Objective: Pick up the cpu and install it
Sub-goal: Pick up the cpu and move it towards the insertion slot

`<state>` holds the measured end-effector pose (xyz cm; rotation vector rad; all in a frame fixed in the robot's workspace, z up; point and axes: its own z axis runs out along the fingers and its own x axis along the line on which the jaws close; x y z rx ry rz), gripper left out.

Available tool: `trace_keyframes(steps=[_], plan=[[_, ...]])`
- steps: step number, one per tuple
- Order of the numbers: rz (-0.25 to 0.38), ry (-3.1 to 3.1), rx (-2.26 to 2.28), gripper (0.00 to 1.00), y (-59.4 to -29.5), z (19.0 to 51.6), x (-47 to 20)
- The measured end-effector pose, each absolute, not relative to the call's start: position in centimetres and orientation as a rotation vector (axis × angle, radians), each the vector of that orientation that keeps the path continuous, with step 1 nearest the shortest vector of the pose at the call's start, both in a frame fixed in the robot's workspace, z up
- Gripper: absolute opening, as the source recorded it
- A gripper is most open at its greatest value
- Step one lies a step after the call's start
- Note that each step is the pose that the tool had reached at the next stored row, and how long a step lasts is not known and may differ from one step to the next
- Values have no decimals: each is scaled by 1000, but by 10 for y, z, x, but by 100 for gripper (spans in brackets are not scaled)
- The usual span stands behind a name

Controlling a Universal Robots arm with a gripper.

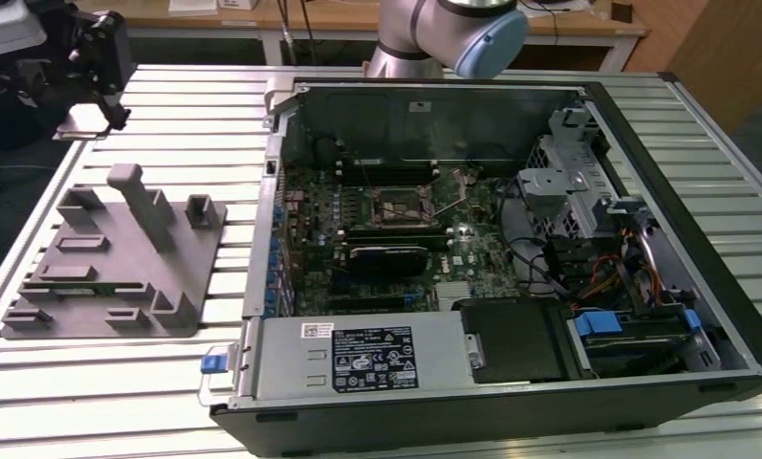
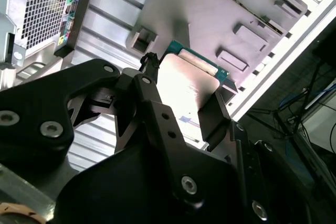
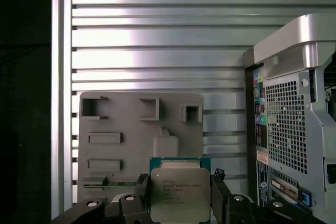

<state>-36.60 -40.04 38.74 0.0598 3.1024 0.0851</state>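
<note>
My gripper (image 3: 180, 190) is shut on the cpu (image 3: 180, 193), a flat square chip with a silvery top and a thin green rim. One black finger presses each of two opposite edges. In the second wrist view the cpu (image 2: 186, 85) sits between the same fingers (image 2: 151, 85), held in the air above the grey fixture tray (image 2: 210, 9). In the exterior view the black gripper (image 1: 106, 110) hangs at the upper left, above the slatted table and beyond the tray (image 1: 113, 258). The motherboard's open cpu socket (image 1: 406, 206) lies inside the case.
The open computer case (image 1: 483, 239) lies on the slatted metal table (image 1: 125, 402), to the exterior view's right of the tray. Its rear panel (image 3: 294, 129) stands close beside the tray in the first wrist view. The arm's base (image 1: 445, 38) is behind the case.
</note>
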Motion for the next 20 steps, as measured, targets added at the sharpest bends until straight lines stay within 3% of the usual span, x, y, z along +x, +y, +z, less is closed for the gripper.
trace_keyframes(steps=[20], plan=[[85,3102,60,55,-400,387,-333]])
